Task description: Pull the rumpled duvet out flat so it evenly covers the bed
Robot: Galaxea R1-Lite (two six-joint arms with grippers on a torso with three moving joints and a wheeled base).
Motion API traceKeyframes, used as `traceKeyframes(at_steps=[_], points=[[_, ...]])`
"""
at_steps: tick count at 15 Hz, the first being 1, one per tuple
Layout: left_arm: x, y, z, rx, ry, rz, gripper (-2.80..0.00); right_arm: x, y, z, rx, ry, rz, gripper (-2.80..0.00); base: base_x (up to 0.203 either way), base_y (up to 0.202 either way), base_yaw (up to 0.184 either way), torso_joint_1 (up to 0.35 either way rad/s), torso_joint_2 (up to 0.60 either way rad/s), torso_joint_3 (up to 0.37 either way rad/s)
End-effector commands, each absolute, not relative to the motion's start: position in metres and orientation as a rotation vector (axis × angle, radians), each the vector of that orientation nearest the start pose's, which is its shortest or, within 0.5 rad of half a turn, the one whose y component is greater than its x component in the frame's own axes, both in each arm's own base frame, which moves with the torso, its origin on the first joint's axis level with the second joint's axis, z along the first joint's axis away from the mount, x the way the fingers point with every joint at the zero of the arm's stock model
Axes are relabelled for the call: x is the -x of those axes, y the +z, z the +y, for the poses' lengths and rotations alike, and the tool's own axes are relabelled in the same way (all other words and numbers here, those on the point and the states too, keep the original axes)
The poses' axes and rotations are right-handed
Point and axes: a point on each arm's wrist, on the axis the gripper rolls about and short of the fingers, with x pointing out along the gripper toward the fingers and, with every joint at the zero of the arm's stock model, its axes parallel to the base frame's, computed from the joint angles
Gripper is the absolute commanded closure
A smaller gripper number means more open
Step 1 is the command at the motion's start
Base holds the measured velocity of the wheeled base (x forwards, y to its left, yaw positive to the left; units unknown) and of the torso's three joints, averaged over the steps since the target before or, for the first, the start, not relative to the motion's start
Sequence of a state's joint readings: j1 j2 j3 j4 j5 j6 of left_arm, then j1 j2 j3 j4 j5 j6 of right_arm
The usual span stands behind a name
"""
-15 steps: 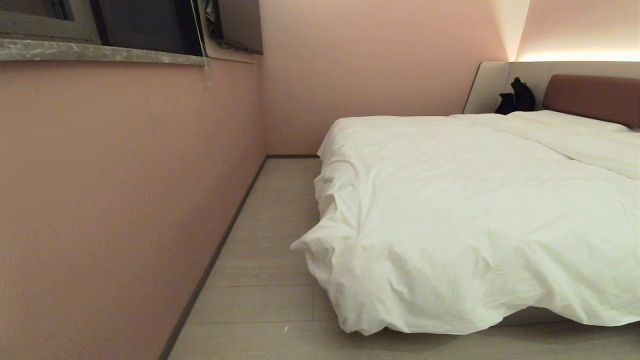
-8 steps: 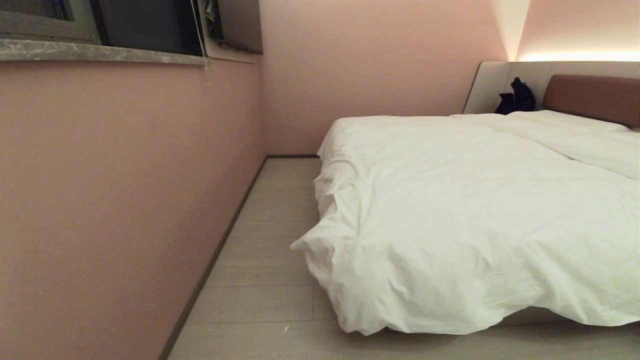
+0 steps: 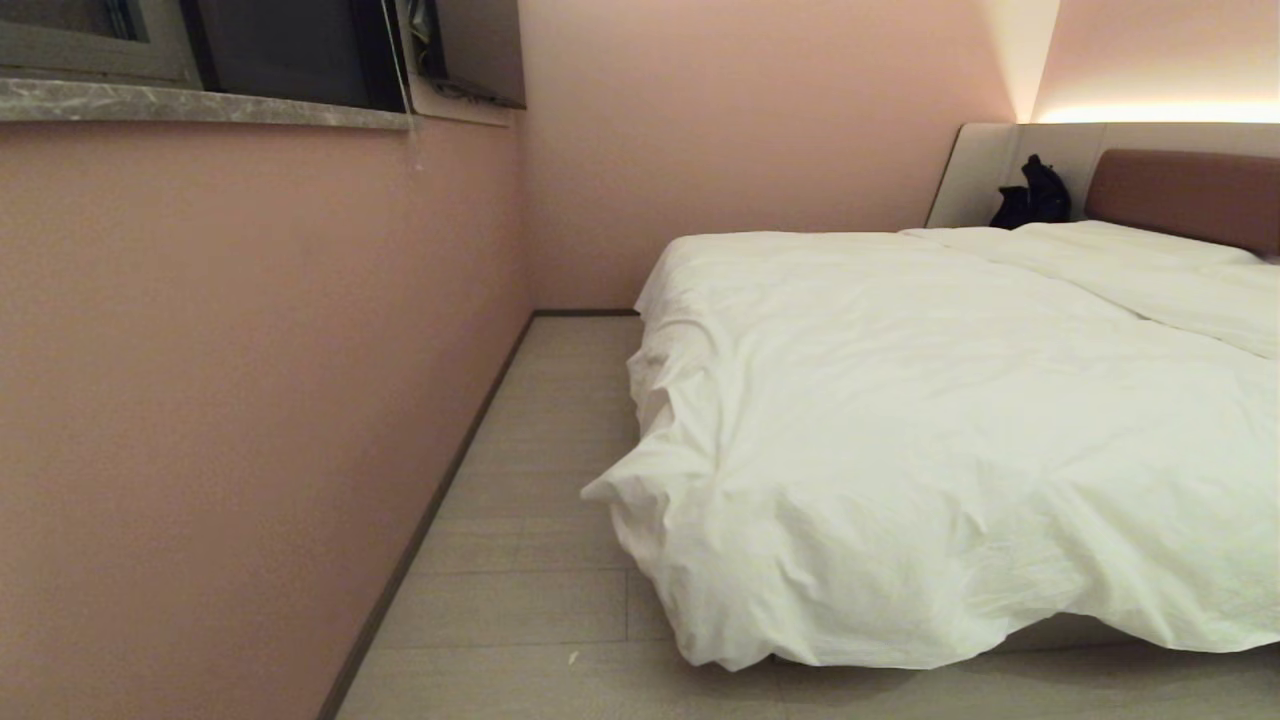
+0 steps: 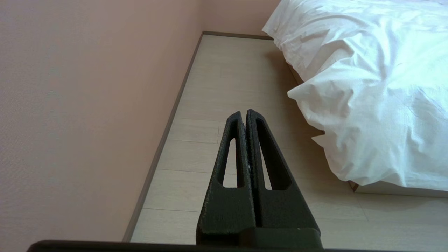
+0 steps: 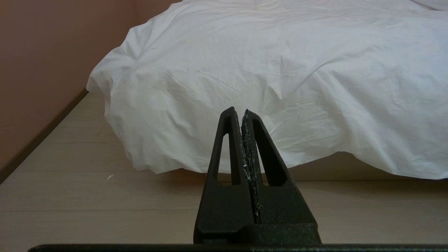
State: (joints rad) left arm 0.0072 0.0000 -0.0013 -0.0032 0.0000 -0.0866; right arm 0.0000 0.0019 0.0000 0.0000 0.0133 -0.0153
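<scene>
The bed [image 3: 1180, 190] fills the right of the head view, headboard at the far end, foot end nearest the robot. The duvet [image 3: 950, 430] covers most of the top and hangs over the near-left corner in a bunched, pointed lump; along the foot edge it droops unevenly, lower at the corner, with a strip of the base showing under it further right. Creases run along the side next to the floor [image 3: 540, 560] and the pink wall [image 3: 250, 400]. Pillows [image 3: 1150, 250] lie at the head end; a small dark object [image 3: 1030, 195] sits by the headboard panel, too small to identify.

Step in hand, as I judge it: start or pause, no grasp made yet. Both arms look parked, neither shows in the head view.

Left gripper [image 4: 246, 112]: fingers pressed together, holding nothing, pointing at bare floor, with the duvet's pointed corner off to one side and well apart from the tips. Right gripper [image 5: 239, 111]: fingers pressed together, empty, aimed at the duvet's hanging foot edge, near it but probably not touching — the depth is hard to read from this angle.

Next move likely calls for spreading the fingers, reaching to the bunched corner or the foot hem, pinching the fabric, then pulling outward to flatten it.
</scene>
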Motion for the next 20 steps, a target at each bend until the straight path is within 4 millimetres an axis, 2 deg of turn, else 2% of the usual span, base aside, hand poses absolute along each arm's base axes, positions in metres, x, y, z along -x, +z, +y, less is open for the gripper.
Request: traceKeyframes(at_steps=[1,20], points=[[0.0229,0.0762,-0.0002,0.087,0.007,-0.005,0.0,0.0227,0.0755,0.0003,0.015,0.014,0.001,0.0,0.0,0.0,0.0,0.0,0.0,0.0],[0.0229,0.0762,-0.0002,0.087,0.007,-0.005,0.0,0.0227,0.0755,0.0003,0.015,0.014,0.001,0.0,0.0,0.0,0.0,0.0,0.0,0.0]])
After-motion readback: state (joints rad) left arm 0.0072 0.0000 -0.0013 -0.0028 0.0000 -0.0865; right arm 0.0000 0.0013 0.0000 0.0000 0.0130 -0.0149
